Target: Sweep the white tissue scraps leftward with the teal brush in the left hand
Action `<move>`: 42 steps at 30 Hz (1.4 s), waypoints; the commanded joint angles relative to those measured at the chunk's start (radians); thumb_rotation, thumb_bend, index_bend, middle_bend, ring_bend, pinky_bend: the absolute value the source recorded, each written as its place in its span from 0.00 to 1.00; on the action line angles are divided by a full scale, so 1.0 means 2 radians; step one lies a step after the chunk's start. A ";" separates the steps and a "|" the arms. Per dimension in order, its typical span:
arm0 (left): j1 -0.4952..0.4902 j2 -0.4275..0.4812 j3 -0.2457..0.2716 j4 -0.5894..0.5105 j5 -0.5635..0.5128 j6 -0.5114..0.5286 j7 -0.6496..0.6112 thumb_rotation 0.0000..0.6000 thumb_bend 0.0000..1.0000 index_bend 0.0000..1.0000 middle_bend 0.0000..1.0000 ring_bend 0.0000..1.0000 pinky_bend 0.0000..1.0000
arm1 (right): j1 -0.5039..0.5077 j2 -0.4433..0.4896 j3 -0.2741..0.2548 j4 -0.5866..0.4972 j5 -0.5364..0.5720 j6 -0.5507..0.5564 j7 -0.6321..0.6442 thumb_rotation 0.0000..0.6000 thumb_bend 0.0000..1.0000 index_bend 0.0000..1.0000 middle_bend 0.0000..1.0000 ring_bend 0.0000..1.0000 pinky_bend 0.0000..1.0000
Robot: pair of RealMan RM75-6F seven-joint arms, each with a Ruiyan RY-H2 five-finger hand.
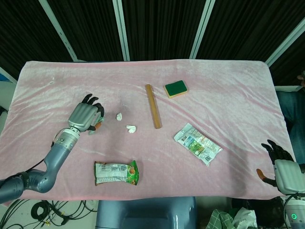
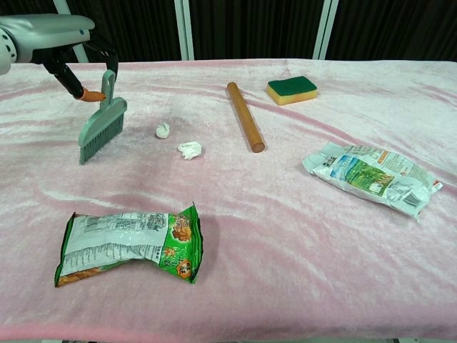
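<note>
My left hand (image 2: 57, 36) (image 1: 85, 116) grips the teal brush (image 2: 102, 121) by its handle at the left of the pink cloth. In the chest view the brush hangs tilted, bristles down and close to the cloth, left of the scraps. In the head view the hand hides nearly all of the brush. Two white tissue scraps lie apart from the brush: one (image 2: 163, 130) (image 1: 119, 115) nearer it, the other (image 2: 189, 149) (image 1: 131, 128) slightly right and closer to me. My right hand (image 1: 279, 164) rests off the table's right front corner, fingers spread, holding nothing.
A wooden rod (image 2: 245, 116) lies right of the scraps, with a green-and-yellow sponge (image 2: 292, 89) beyond it. A green snack bag (image 2: 128, 243) lies near the front edge, below the brush. A white-green packet (image 2: 371, 175) sits at the right.
</note>
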State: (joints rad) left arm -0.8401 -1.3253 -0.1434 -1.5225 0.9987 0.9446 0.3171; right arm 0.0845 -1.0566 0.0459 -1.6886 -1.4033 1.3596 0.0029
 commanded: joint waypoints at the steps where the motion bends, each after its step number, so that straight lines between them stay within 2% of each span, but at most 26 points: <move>1: 0.005 0.015 -0.015 0.013 -0.007 -0.005 -0.018 1.00 0.44 0.58 0.38 0.09 0.06 | 0.000 0.000 0.000 0.000 0.000 0.000 0.000 1.00 0.21 0.17 0.07 0.13 0.18; 12: -0.016 0.014 -0.038 0.059 -0.033 -0.040 -0.026 1.00 0.44 0.59 0.39 0.10 0.06 | 0.000 0.000 0.000 -0.001 0.001 -0.001 -0.001 1.00 0.21 0.17 0.07 0.13 0.18; 15: -0.024 0.010 -0.042 0.072 -0.042 -0.049 -0.020 1.00 0.47 0.61 0.40 0.10 0.07 | 0.000 0.000 0.000 -0.001 0.002 -0.002 -0.001 1.00 0.21 0.17 0.07 0.13 0.18; 21: -0.050 0.008 -0.051 0.097 -0.082 -0.083 0.004 1.00 0.48 0.62 0.40 0.10 0.07 | 0.001 0.001 0.000 -0.001 0.002 -0.003 0.001 1.00 0.21 0.17 0.07 0.13 0.18; 27: -0.101 -0.005 -0.045 0.128 -0.143 -0.105 0.086 1.00 0.49 0.63 0.40 0.09 0.07 | 0.001 0.002 0.000 -0.002 0.004 -0.006 0.005 1.00 0.21 0.17 0.07 0.13 0.18; 36: -0.127 -0.038 -0.028 0.137 -0.158 -0.098 0.125 1.00 0.50 0.67 0.41 0.08 0.08 | 0.002 0.003 0.000 -0.002 0.004 -0.007 0.010 1.00 0.21 0.17 0.07 0.14 0.18; 42: -0.134 -0.059 -0.022 0.151 -0.165 -0.101 0.129 1.00 0.53 0.68 0.41 0.08 0.08 | 0.002 0.004 0.000 -0.003 0.003 -0.007 0.011 1.00 0.21 0.17 0.07 0.14 0.18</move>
State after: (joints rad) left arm -1.1060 -1.4412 -0.1899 -1.2229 0.6703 0.7434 0.5744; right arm 0.0876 -1.0486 0.0452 -1.6939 -1.3975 1.3451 0.0242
